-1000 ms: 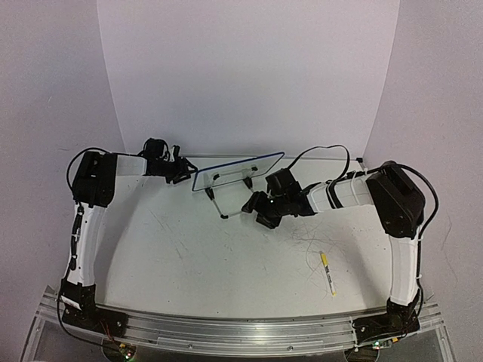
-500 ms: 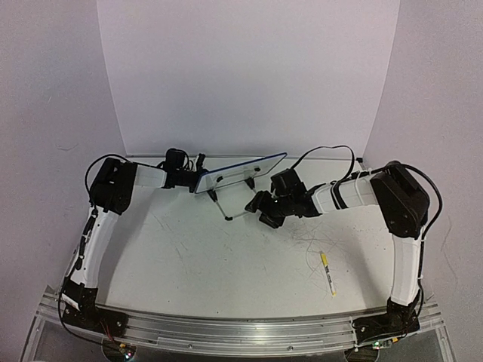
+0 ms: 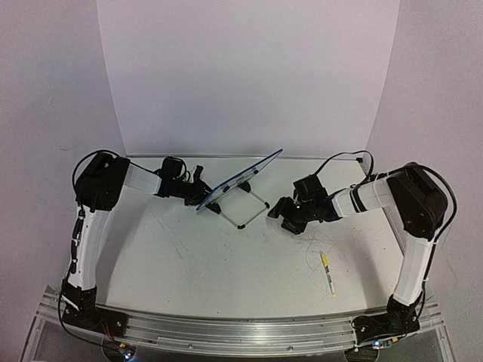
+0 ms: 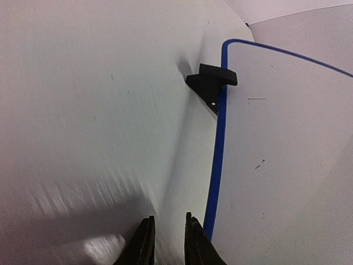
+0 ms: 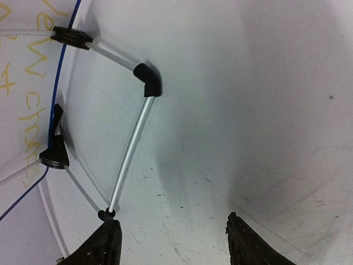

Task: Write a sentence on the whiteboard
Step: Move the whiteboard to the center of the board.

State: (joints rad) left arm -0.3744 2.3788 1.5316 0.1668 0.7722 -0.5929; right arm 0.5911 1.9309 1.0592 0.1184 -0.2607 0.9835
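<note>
From above, the whiteboard (image 3: 240, 179) stands near the far edge of the worktop (image 3: 189, 264), a little left of centre. It is steeply tilted, with its low corner by the left end effector (image 3: 200, 185) and its high corner pointing at the far edge. Its wire stand (image 3: 254, 214) juts toward the near edge. The right end effector (image 3: 281, 215) sits just right of that stand, apart from the board. A yellow marker (image 3: 327, 273) lies toward the near right corner, well apart from both arms.

The left wrist view adds what the overhead one cannot. The left end effector (image 4: 168, 237) has its fingers drawn close with a thin slit between them and nothing in it. The board's blue frame (image 4: 218, 149) runs just beside the right finger, and a black foot (image 4: 212, 83) is clipped farther along that edge.

The right wrist view shows the right end effector (image 5: 174, 243) spread wide and holding nothing, its left fingertip just at the black end of the stand's metal rod (image 5: 129, 146). Only here is the sentence (image 5: 34, 72) visible, as yellow strokes on the whiteboard (image 5: 14, 138), cropped by the picture's left edge.

The widest stretch of bare worktop lies between the stand and the near edge; behind the board the far edge is close.
</note>
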